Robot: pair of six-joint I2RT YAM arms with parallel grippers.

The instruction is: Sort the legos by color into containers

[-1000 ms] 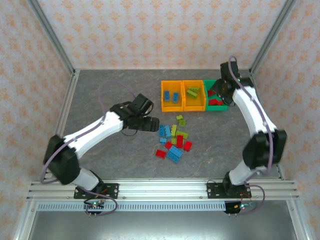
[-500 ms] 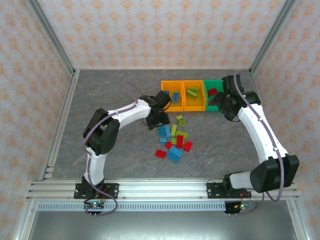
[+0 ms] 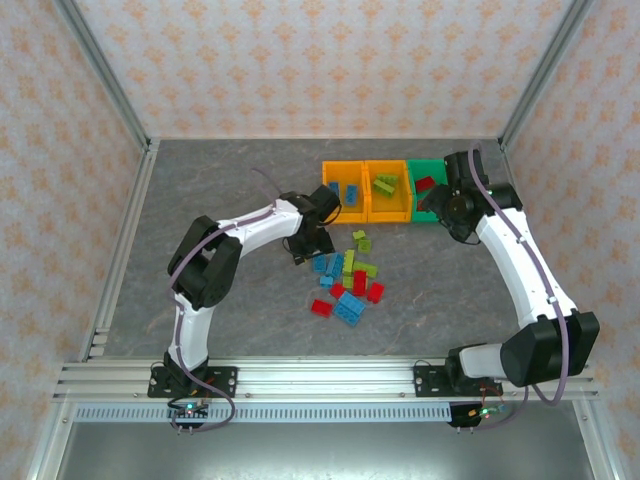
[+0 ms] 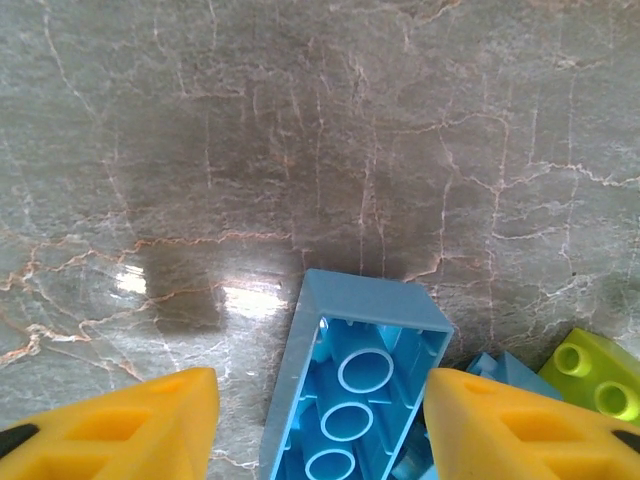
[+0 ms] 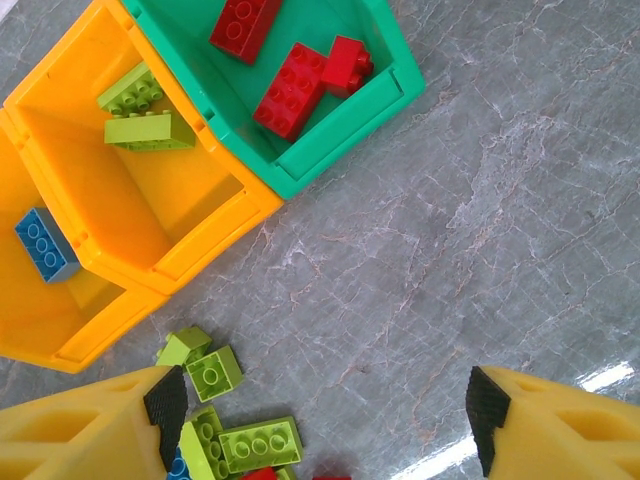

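The left claw [image 4: 320, 378] is narrowing around a blue lego [image 4: 350, 400] beside the pile [image 3: 350, 280], starting a pickup; the right claw [image 5: 322, 400] is hanging wide.

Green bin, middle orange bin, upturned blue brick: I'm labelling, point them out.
green bin [image 5: 345, 130], right wrist view, near wall
middle orange bin [image 5: 110, 200], right wrist view, floor
upturned blue brick [image 4: 345, 420], left wrist view, underside

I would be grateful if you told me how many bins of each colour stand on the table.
orange bins: 2, the left one and the middle one
green bin: 1
Total: 3
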